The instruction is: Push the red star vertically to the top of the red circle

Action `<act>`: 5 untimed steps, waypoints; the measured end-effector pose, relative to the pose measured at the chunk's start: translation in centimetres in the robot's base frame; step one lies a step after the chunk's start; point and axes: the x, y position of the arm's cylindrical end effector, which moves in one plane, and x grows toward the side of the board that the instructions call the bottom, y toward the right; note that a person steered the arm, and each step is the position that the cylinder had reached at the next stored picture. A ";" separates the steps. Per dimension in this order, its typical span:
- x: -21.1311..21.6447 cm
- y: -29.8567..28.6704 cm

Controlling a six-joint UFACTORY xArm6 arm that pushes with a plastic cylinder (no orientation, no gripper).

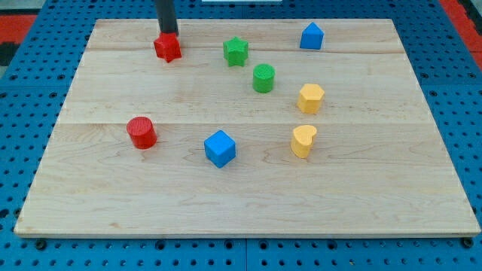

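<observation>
The red star lies near the board's top left. My tip stands right at the star's top edge, touching or nearly touching it. The red circle stands lower down at the view's left, well below the star and slightly to its left.
A green star and a green circle lie right of the red star. A blue triangular block is at top right. A yellow hexagon, a yellow heart and a blue cube lie lower. The wooden board rests on a blue pegboard.
</observation>
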 end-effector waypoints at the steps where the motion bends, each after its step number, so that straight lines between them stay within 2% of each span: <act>1: 2.8 0.3; 2: 3.1 -1.6; 3: 5.0 -1.7; 5: 5.5 -2.7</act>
